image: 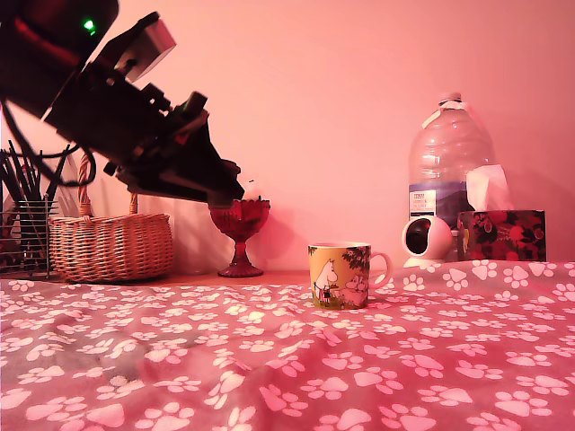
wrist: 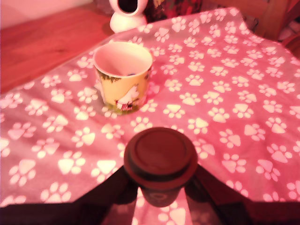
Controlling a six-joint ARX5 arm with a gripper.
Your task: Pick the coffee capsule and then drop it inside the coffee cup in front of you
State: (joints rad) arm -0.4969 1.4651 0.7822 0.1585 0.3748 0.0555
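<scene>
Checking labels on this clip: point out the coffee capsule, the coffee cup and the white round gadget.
coffee capsule (wrist: 160,157), wrist view, flat top.
coffee cup (image: 337,278), exterior view, printed side.
white round gadget (image: 426,241), exterior view, front.

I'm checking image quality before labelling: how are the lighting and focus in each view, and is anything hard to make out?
Exterior view: a strong pink-red cast tints everything; the gripper is a dark, near-silhouetted shape, so its jaws are hard to read; the coffee cup is sharp. Wrist view: same red cast; the coffee capsule held close up looks large and soft, and the cup is slightly blurred.
</scene>
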